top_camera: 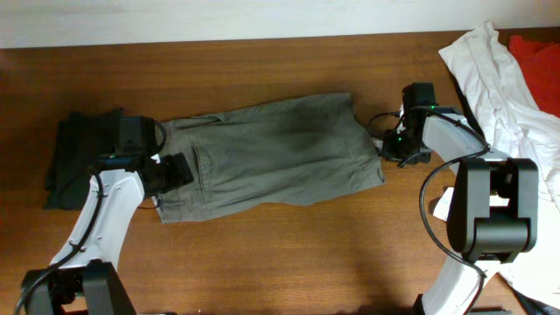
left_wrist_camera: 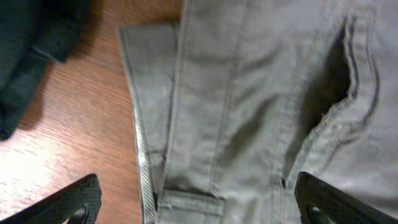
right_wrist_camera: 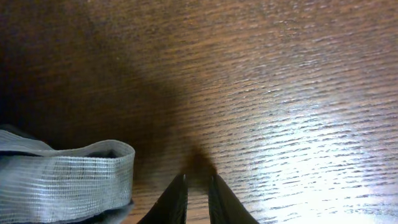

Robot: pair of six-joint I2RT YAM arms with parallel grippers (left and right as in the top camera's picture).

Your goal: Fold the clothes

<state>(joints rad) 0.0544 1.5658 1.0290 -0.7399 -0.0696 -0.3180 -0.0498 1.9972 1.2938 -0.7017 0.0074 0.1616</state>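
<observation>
The grey-olive shorts (top_camera: 271,153) lie spread flat across the middle of the wooden table, waistband to the left. My left gripper (top_camera: 175,168) is open and hovers over the waistband end. In the left wrist view its fingers (left_wrist_camera: 199,205) straddle the shorts (left_wrist_camera: 261,93), with the striped lining edge and a pocket opening showing. My right gripper (top_camera: 391,149) sits just off the right edge of the shorts. In the right wrist view its fingers (right_wrist_camera: 199,186) are nearly together and empty over bare wood, with a pale folded hem (right_wrist_camera: 62,168) to their left.
A dark garment (top_camera: 79,157) lies at the far left, also in the left wrist view (left_wrist_camera: 31,50). A white garment (top_camera: 507,79) and a red cloth (top_camera: 538,52) lie at the back right. The right arm's base (top_camera: 400,313) stands at the right.
</observation>
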